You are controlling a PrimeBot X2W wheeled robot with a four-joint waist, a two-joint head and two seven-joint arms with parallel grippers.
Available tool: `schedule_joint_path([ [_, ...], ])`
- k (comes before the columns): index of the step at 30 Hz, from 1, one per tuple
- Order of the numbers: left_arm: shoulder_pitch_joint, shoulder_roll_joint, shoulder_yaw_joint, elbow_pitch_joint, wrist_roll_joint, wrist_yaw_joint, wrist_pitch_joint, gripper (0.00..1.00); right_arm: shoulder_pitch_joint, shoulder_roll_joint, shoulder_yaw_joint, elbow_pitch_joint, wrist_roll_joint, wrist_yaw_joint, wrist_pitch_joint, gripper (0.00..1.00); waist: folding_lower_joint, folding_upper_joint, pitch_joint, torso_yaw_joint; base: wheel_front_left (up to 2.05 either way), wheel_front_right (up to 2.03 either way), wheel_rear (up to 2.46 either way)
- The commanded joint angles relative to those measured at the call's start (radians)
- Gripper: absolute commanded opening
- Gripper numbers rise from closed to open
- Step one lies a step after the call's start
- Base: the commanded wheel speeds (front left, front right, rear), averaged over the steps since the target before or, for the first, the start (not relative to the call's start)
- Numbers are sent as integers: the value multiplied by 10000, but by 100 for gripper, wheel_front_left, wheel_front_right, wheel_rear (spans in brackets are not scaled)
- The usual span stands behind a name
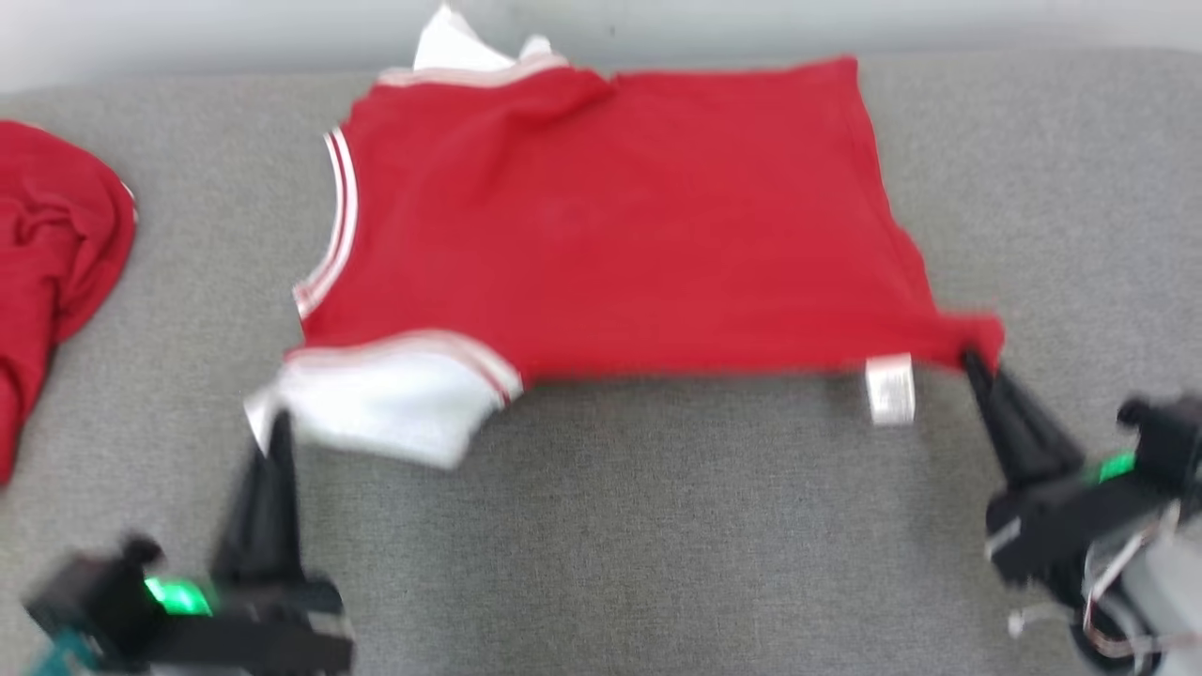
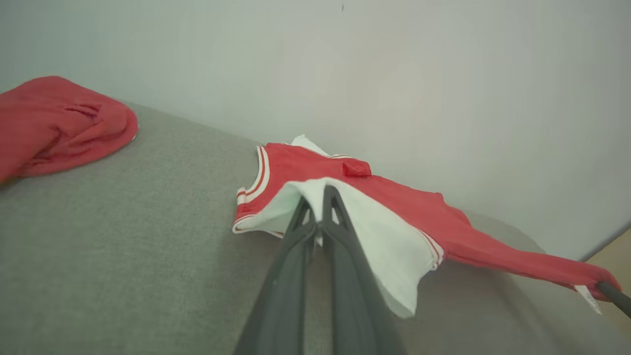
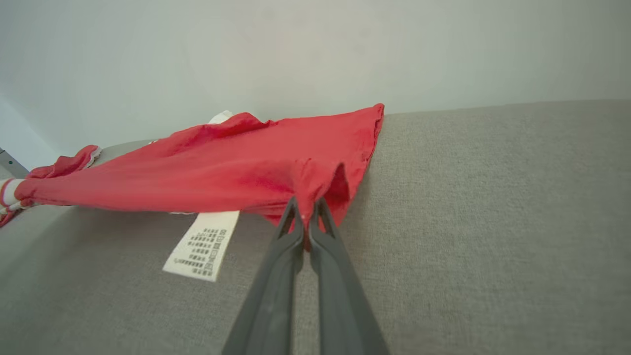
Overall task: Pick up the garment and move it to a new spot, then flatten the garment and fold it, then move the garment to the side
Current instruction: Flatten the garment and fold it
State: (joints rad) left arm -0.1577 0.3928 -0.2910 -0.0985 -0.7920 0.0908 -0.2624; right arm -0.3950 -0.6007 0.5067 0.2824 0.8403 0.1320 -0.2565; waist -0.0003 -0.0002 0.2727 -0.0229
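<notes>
The garment (image 1: 601, 225) is a red top with white sleeves and striped trim, spread across the grey surface, its near edge lifted. My left gripper (image 1: 270, 427) is shut on its near white sleeve (image 2: 374, 231), pinching the cloth at the fingertips (image 2: 320, 195). My right gripper (image 1: 972, 361) is shut on the garment's red near-right corner (image 3: 315, 182). A white care label (image 3: 202, 245) hangs from the hem beside that corner. The garment stretches between the two grips, and the right gripper's finger (image 2: 613, 296) shows at the far end in the left wrist view.
A second red garment (image 1: 52, 253) lies crumpled at the far left of the grey surface (image 1: 657, 526). A pale wall (image 3: 315, 49) runs right behind the surface's far edge, close to the garment's far hem.
</notes>
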Motion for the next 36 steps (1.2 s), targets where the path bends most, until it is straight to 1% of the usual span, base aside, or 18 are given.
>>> schedule_joint_path([
  [1, 526, -142, -41, -38, -10, -20, -35, 0, 503, 107, -173, -85, -154, -27, 54, 0, 3, 2, -377, 8, 0, 0, 0],
  [5, 1537, -472, 25, 160, 46, -190, -35, 0, 1682, 354, -720, -335, -373, -27, 230, 0, 3, 2, -605, 16, 0, 0, 0],
  [7, 1691, -546, 23, 215, 129, -228, -35, 0, 1989, 400, -799, -391, -474, -27, 309, 0, 3, 2, -672, 44, 0, 0, 0],
  [12, 2392, -996, 16, 452, 191, -440, -35, 0, 3184, 601, -1264, -653, -997, -27, 716, 0, 3, 2, -932, 113, 0, 0, 0],
  [18, 3239, -1479, 260, 588, 57, -509, -35, 0, 4346, 757, -1977, -990, -1278, -28, 1266, 0, 3, 2, -1196, 148, 0, 0, 0],
  [22, 3777, -1676, 233, 654, 98, -576, -35, 0, 5144, 838, -2582, -1201, -1485, -28, 1539, 0, 3, 2, -1415, 255, 0, 0, 0],
  [23, 4039, -1707, 186, 661, 115, -603, -34, 0, 5512, 884, -2867, -1359, -1591, -28, 1709, 0, 3, 2, -1516, 311, 0, 0, 0],
  [28, 4242, -1663, -43, 578, 115, -638, 136, 0, 6363, 1227, -3289, -1790, -1815, -28, 2297, 0, 3, 2, -1642, 510, 0, 0, 0],
  [32, 3879, -1474, -285, 728, 416, -717, 320, 0, 6510, 1520, -3311, -1958, -2065, -28, 2554, 0, 3, 2, -1761, 527, 0, 0, 0],
  [36, 3293, -1275, -345, 897, 615, -824, 461, 0, 6104, 1640, -3223, -2083, -2075, -28, 2763, 0, 3, 2, -1857, 391, 0, 0, 0],
])
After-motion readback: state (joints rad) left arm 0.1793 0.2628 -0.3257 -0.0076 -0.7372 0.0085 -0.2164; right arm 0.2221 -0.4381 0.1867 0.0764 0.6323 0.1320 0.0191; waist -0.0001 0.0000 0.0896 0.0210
